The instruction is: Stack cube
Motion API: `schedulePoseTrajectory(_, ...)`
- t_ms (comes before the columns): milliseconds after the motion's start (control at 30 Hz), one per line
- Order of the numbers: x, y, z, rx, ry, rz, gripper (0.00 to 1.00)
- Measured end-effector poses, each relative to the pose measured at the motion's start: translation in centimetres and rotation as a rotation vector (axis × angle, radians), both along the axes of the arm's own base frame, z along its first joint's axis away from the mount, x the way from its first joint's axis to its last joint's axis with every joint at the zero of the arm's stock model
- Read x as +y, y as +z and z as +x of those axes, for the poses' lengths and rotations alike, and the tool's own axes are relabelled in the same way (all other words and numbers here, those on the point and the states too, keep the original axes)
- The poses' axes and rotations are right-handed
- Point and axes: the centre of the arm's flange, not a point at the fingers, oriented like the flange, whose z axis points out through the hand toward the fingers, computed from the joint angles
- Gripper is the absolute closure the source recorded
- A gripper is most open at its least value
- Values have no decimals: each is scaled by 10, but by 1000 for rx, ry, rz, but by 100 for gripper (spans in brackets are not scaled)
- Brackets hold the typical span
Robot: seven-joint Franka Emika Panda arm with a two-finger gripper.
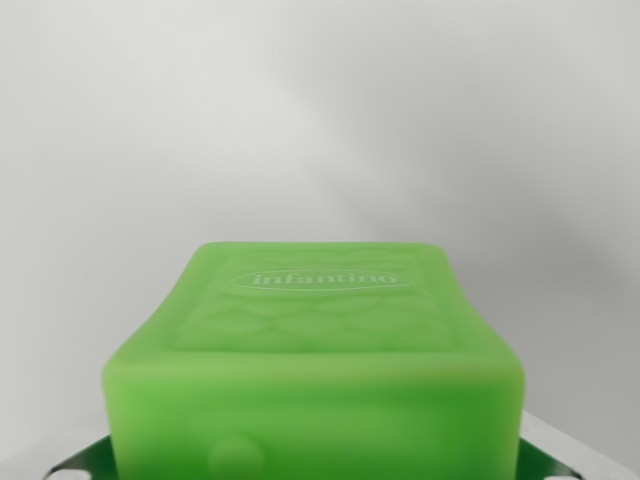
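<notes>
The cube (315, 360) fills the lower middle of the wrist view, its "infantino" face up and its length running away from the camera. Metal slivers at both bottom corners suggest the claw holds it; I cannot tell for sure. Lower it level onto the stack.

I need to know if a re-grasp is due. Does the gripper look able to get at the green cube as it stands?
Probably yes: the green cube sits right under the wrist camera, metal showing beside its lower corners, nothing in between. The gripper's fingertips are out of frame.
</notes>
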Motion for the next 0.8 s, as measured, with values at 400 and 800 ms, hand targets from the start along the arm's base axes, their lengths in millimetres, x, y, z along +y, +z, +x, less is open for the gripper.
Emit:
schedulePoseTrajectory(400, -22, 6, 7, -1, -16, 0, 100)
schedulePoseTrajectory(800, -45, 13, 13, -2, -32, -1, 100)
